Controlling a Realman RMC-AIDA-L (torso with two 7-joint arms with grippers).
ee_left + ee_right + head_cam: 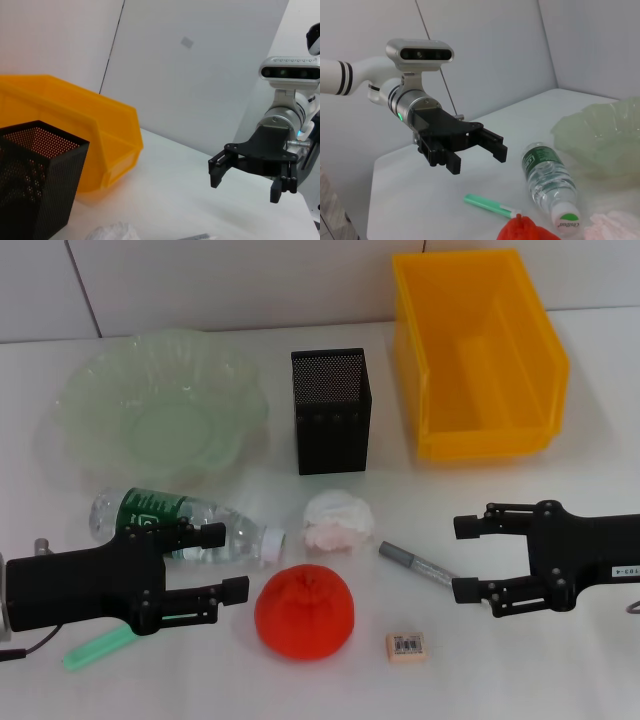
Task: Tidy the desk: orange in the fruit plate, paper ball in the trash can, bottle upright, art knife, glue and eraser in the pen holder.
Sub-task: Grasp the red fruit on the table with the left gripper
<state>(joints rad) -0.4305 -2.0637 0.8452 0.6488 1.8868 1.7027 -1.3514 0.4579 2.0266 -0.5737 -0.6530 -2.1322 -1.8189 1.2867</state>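
A: What is obscured?
B: The left tool (229, 562) covers part of the bottle (190, 526), which lies on its side on the table (520, 670). The green knife (98, 649) is partly hidden under the left arm. Its blade cannot be made out.

A: Tool states?
B: Both tools are wide open and hold nothing. The right tool (466, 558) hovers near right.

A: Item positions?
B: The orange (303, 613) sits just right of the left tool. The paper ball (336, 522) lies behind it. The glue (417, 564) lies just left of the right tool, the eraser (406, 646) nearer. The plate (160, 405), holder (331, 411) and yellow bin (478, 353) stand far.
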